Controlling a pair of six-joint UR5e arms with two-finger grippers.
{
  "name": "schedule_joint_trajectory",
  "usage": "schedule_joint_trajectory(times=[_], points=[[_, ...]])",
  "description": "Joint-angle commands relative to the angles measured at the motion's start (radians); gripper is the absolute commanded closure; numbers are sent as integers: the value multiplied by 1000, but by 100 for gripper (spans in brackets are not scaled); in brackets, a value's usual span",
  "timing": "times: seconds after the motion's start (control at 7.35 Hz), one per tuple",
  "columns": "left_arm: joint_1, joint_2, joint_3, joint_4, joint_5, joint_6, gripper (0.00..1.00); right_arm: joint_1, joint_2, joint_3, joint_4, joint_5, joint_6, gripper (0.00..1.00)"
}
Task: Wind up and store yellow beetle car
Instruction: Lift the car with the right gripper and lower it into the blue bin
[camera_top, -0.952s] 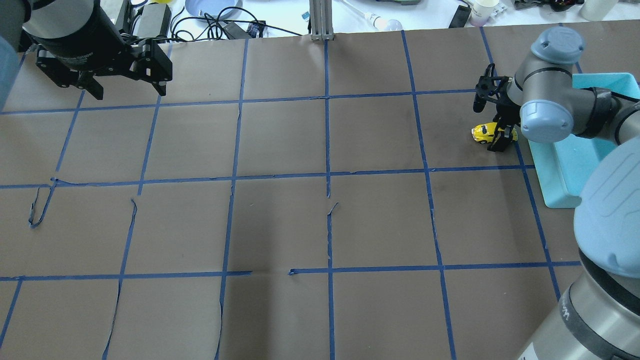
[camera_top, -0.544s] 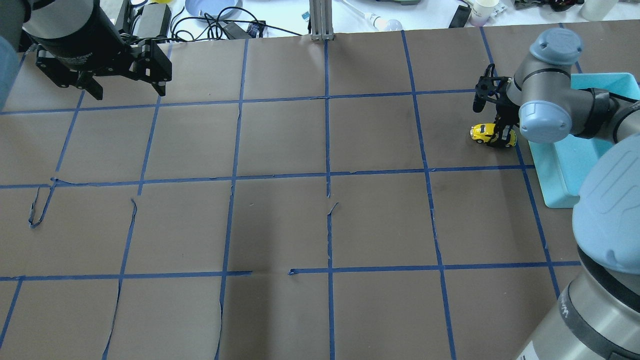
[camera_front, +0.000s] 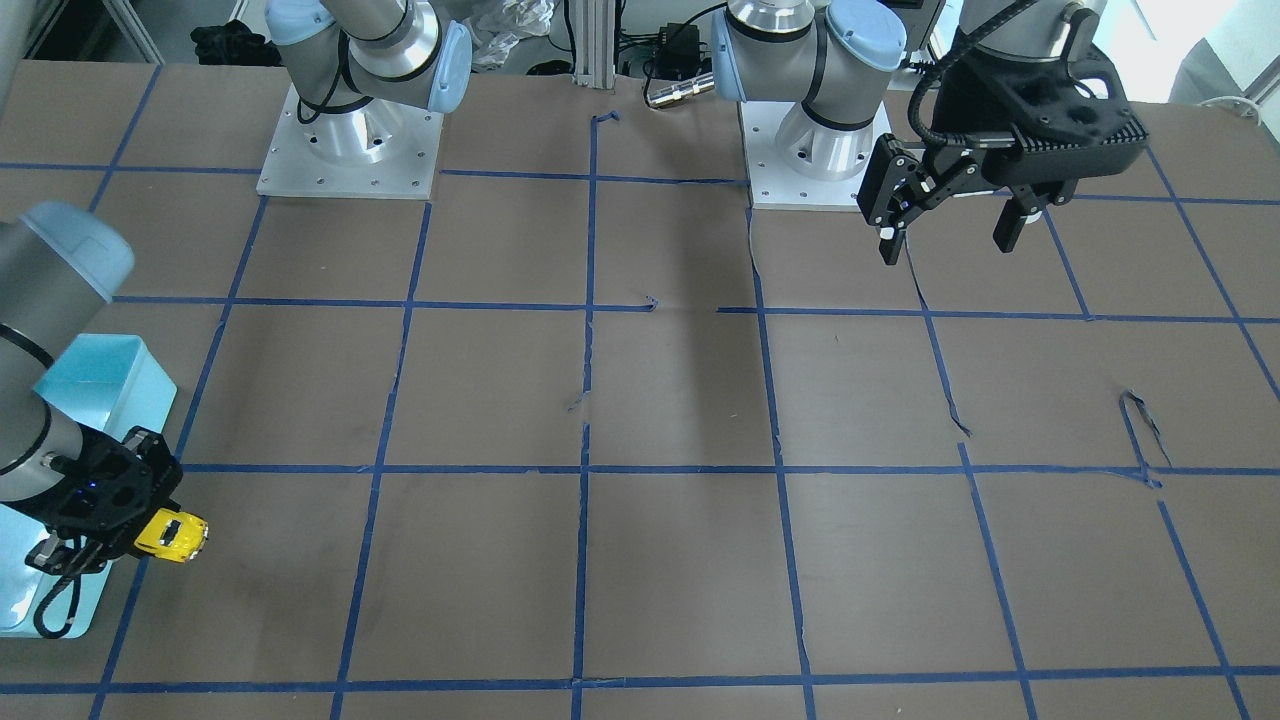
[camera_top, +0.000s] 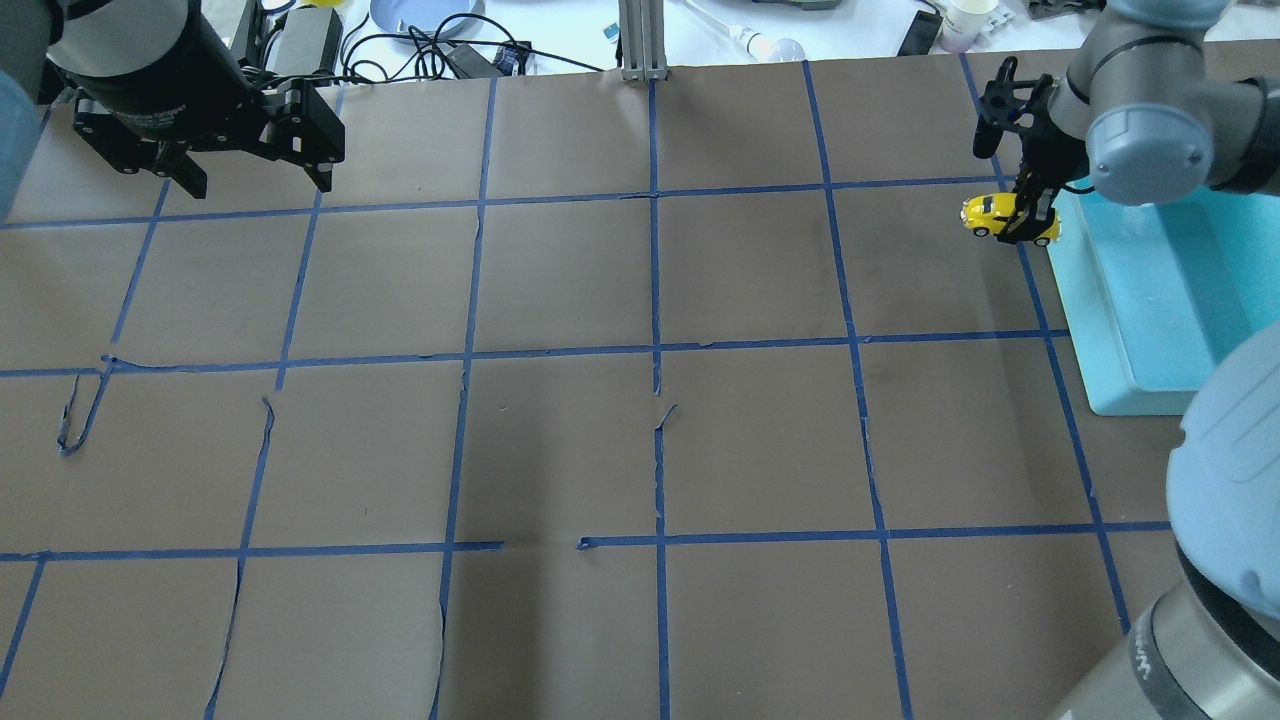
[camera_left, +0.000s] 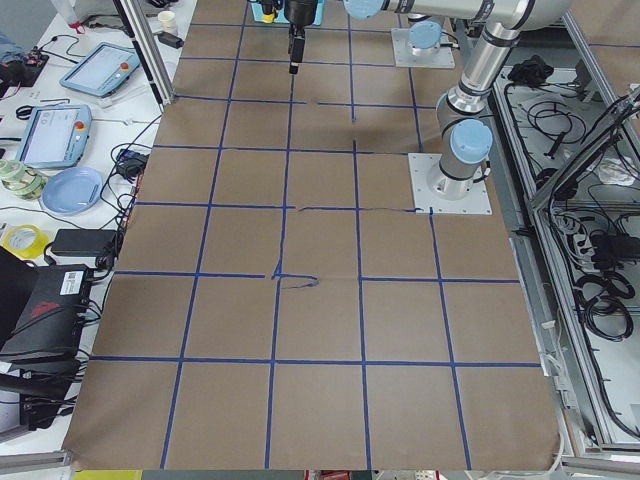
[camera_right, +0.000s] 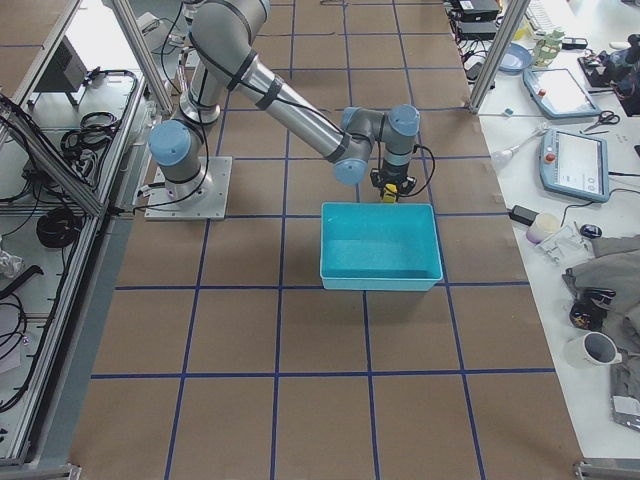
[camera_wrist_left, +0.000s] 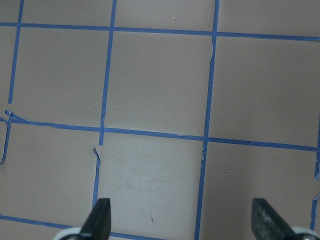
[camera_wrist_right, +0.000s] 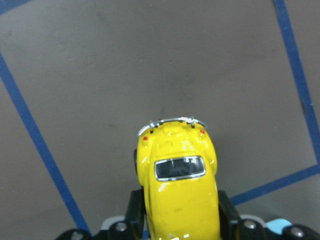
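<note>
The yellow beetle car (camera_top: 1008, 219) is held in my right gripper (camera_top: 1030, 222), lifted above the brown table just beside the near-left edge of the teal bin (camera_top: 1150, 300). In the right wrist view the car (camera_wrist_right: 179, 187) sits between the two black fingers (camera_wrist_right: 134, 207), pointing away. It also shows in the front view (camera_front: 172, 534), with the right gripper (camera_front: 140, 520) shut on it, and small in the right side view (camera_right: 391, 190). My left gripper (camera_top: 255, 175) hangs open and empty over the far left of the table; its fingertips (camera_wrist_left: 102, 215) stand wide apart.
The teal bin (camera_right: 380, 245) stands open at the table's right side. Blue tape lines cross the brown paper (camera_top: 650, 400). Cables, a plate and cups lie beyond the far table edge (camera_top: 430, 30).
My right gripper has lifted the yellow car off the table and carried it farther from the robot and slightly right, closer to the bin's edge. The left arm has not moved.
</note>
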Motion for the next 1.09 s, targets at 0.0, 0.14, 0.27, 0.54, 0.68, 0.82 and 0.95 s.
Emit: schedule_joint_trajectory(times=[0.0,0.14,0.27,0.54,0.68,0.82,0.95], points=[[0,-2,1,1,0,3,0,-4,-36,-143,207,-6,7,100],[1,-2,1,1,0,3,0,-28,-36,-189,282,-47,2,100],[1,0,1,1,0,3,0,-107,-34,-191,305,-47,-17,100],[1,-2,1,1,0,3,0,-201,-28,-158,290,-52,-181,100],[1,0,2,1,0,3,0,-235,-16,-133,287,-50,-188,100],[0,0,2,1,0,3,0,-253,-2,-104,276,-49,-189,100],[0,0,2,1,0,3,0,-273,18,-75,203,-60,-209,100]])
